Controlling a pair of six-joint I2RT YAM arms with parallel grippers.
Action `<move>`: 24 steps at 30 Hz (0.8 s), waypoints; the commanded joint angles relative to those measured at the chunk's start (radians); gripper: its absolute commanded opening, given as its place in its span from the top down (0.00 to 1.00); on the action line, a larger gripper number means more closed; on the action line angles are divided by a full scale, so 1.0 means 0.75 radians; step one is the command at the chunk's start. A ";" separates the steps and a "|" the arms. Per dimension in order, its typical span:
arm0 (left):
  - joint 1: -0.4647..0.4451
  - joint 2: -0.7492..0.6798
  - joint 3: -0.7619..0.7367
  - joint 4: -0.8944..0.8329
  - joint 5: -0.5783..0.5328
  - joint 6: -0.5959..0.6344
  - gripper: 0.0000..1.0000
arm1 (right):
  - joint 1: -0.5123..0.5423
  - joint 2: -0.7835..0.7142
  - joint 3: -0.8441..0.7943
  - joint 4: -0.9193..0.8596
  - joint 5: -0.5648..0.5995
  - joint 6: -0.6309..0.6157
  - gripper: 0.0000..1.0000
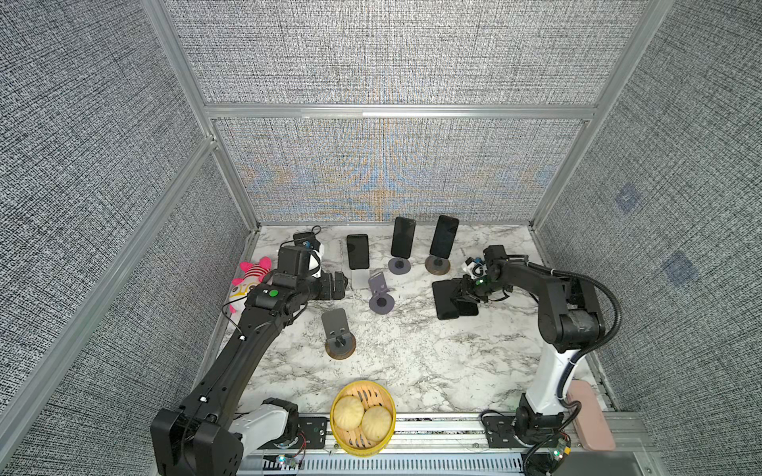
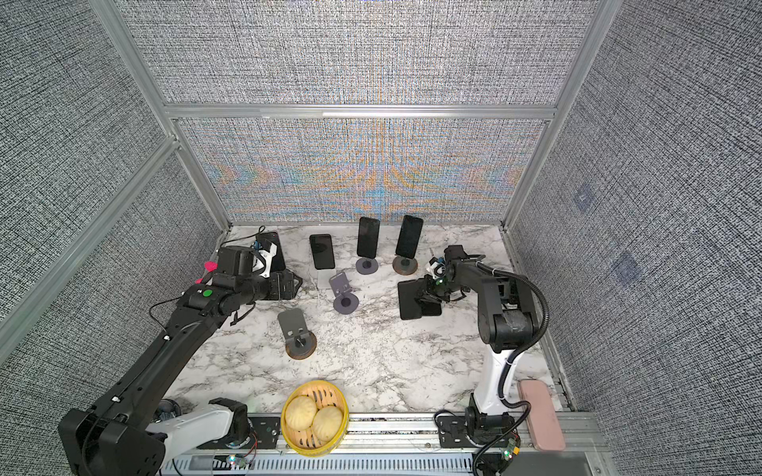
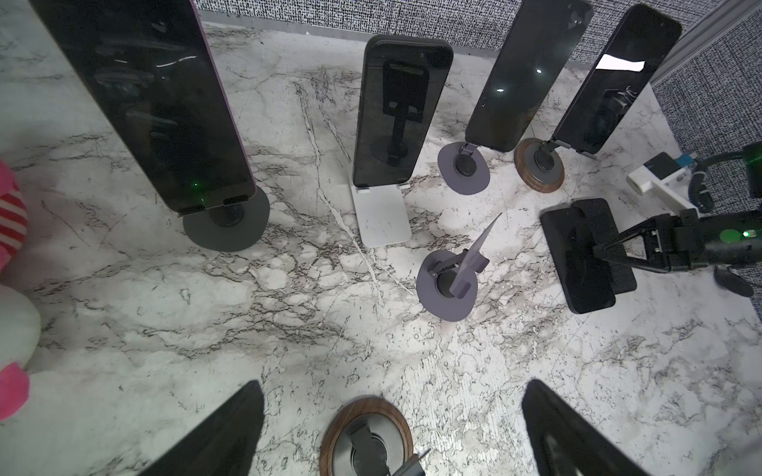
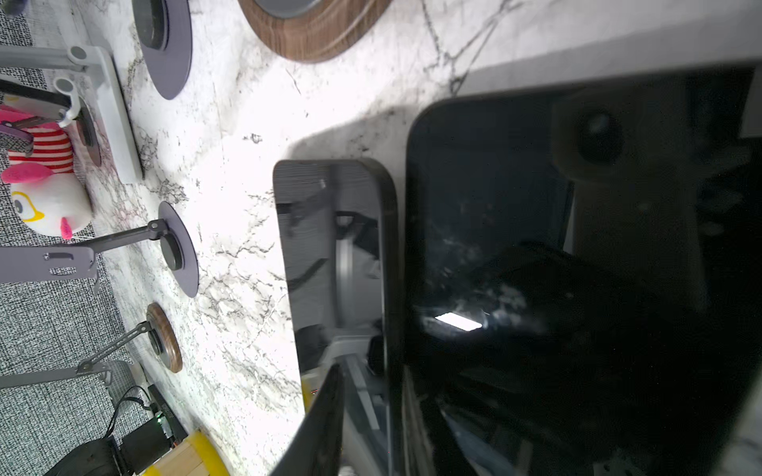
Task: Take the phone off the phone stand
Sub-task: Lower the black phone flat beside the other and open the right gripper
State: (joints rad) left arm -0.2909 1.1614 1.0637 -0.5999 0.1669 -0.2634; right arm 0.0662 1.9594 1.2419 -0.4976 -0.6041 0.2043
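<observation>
Four phones lean on stands along the back of the table (image 1: 433,358), and a fifth phone (image 1: 443,301) lies flat at the right, off any stand, with the right gripper (image 3: 596,249) low over it and a dark slab (image 3: 620,282) just beside it. The jaws stand narrowly apart about this phone's long edge; whether they grip it I cannot tell. The left gripper (image 3: 393,387) hangs wide open and empty near a bare wood-based stand (image 3: 367,437). Such a phone is likely stiff, fairly heavy for its size, and slick and breakable on the glass face, so the sound hold is across the two long edges, lifting up out of a stand's lip. Only the left wrist view shows most of the leftmost phone (image 3: 144,103) on its dark round stand (image 3: 226,230); in a top view the left arm (image 1: 255,329) hides most of it. The right wrist view shows the flat phone's edge between the fingers (image 4: 325,420).
</observation>
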 commanded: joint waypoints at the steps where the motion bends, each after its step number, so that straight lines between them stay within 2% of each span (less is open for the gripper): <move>1: 0.004 0.002 -0.001 0.025 0.017 -0.005 0.01 | 0.006 0.006 0.003 0.000 -0.006 0.007 0.73; 11: 0.005 0.004 -0.005 0.029 0.023 -0.009 0.01 | 0.009 -0.032 -0.005 -0.002 0.012 0.011 0.73; 17: 0.005 0.004 -0.007 0.033 0.025 -0.010 0.01 | 0.031 -0.143 -0.038 -0.008 0.096 0.005 0.73; 20: 0.005 0.004 -0.009 0.035 0.028 -0.011 0.01 | 0.074 -0.219 -0.067 -0.046 0.245 0.013 0.73; 24: 0.005 0.000 -0.011 0.041 0.029 -0.011 0.01 | 0.201 -0.352 -0.146 -0.099 0.505 0.070 0.74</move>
State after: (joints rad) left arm -0.2871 1.1645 1.0584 -0.5957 0.1833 -0.2699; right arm 0.1738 1.7374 1.1545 -0.5201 -0.3901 0.2268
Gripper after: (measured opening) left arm 0.987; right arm 0.266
